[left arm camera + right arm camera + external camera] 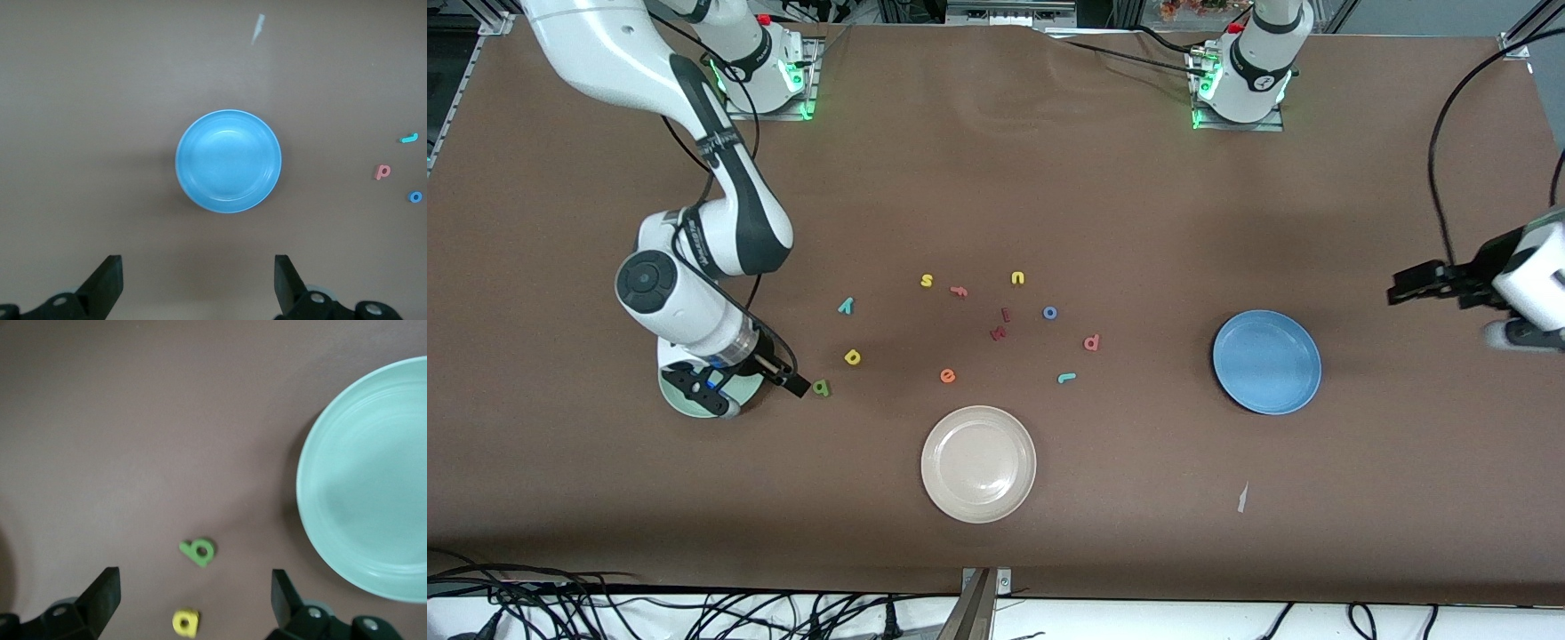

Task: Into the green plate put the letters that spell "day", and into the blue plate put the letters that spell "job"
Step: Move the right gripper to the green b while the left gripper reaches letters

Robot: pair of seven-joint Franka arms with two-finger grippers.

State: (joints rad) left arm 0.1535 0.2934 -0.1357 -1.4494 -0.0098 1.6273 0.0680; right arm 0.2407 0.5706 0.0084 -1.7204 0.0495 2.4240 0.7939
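My right gripper (740, 384) (195, 597) hangs open over the green plate (694, 402) (370, 480) and hides most of it. The dark green "a" (821, 388) (199, 551) and yellow "d" (852, 357) (185, 621) lie beside that plate, the teal "y" (846, 306) farther from the camera. The blue "o" (1050, 312) (415, 197), pink "b" (1091, 342) (383, 172) and teal "j" (1066, 378) (409, 139) lie mid-table. My left gripper (1412, 290) (198, 280) moves open in the air beside the blue plate (1266, 361) (228, 161), toward the left arm's end.
A beige plate (978, 463) sits nearest the camera. Yellow "s" (927, 281) and "u" (1017, 278), an orange "f" (959, 291) and "e" (947, 376), and two dark red letters (1000, 324) lie among the task letters. A paper scrap (1241, 498) lies near the blue plate.
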